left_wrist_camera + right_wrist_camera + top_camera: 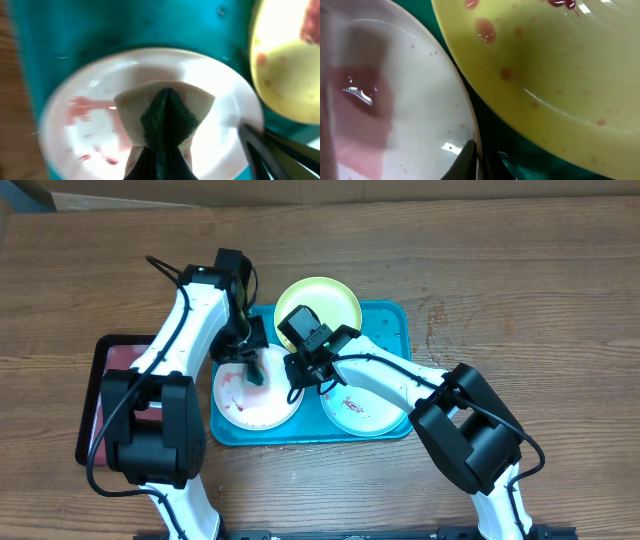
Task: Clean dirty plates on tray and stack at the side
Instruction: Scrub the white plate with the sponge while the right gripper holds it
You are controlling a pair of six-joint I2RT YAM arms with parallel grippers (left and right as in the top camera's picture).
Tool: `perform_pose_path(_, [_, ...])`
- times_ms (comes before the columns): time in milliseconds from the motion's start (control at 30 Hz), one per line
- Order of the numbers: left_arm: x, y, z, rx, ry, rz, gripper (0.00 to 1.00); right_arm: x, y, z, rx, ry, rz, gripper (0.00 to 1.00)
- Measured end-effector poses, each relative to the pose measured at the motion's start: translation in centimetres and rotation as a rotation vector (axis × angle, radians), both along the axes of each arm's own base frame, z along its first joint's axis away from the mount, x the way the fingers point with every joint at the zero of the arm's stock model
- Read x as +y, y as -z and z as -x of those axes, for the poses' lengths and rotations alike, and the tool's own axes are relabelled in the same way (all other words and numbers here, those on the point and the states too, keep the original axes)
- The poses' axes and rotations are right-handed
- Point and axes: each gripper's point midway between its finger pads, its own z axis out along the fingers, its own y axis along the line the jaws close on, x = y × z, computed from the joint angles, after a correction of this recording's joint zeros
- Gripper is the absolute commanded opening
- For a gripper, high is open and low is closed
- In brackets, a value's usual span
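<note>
Three plates lie in the turquoise tray [392, 320]: a yellow-green plate [320, 302] at the back, a white plate [262, 408] at front left with reddish smears, and a mint-rimmed plate [362, 412] at front right. My left gripper [256, 375] is shut on a beige and dark green sponge [165, 112], which hangs just above the white plate [220, 85]. My right gripper [296, 388] is shut on that plate's right rim [475, 145], one finger on each side. The yellow-green plate [560, 65] shows red spots.
A smaller dark red tray with a black rim [110, 360] sits to the left of the turquoise one, partly under my left arm. Bare wooden table [520, 300] lies behind and to the right.
</note>
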Motion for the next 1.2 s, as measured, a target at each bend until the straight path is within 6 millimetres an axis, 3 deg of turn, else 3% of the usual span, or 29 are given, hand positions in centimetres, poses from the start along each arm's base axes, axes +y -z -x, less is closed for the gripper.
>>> perform_pose_path(233, [-1.2,4.3,2.0,0.014,0.018,0.085,0.04,-0.2,0.1,0.0,0.001,0.003,0.01,0.06])
perform_pose_path(400, [-0.6,4.5,2.0,-0.044,0.011,0.07,0.04,-0.4,0.1,-0.1,0.002,0.008,0.01,0.06])
perform_pose_path(533, [0.9,4.5,2.3,-0.032,-0.023,-0.057,0.04,-0.1,0.0,-0.1,0.001,0.003,-0.003,0.06])
perform_pose_path(700, [6.6,3.9,3.8,0.02,-0.13,-0.352,0.04,0.1,0.0,0.1,0.005,-0.002,-0.005,0.06])
perform_pose_path(767, [7.9,3.7,4.3,0.038,-0.164,-0.421,0.04,0.4,-0.1,0.2,0.009,-0.008,-0.019,0.05])
perform_pose_path(900, [9.1,2.8,4.3,0.051,-0.193,-0.51,0.04,1.0,-0.2,0.7,0.018,-0.022,-0.034,0.04])
perform_pose_path(1000, [10.1,0.9,4.2,0.063,-0.226,-0.576,0.04,0.8,-0.1,0.7,0.019,-0.019,-0.025,0.04])
perform_pose_path(1100, [10.9,-1.6,2.7,0.026,-0.287,-0.591,0.04,0.4,-0.1,0.5,0.021,-0.01,-0.018,0.04])
perform_pose_path(1200, [10.0,-3.0,1.3,-0.016,-0.324,-0.501,0.04,0.3,-0.1,0.4,0.019,-0.007,-0.013,0.04])
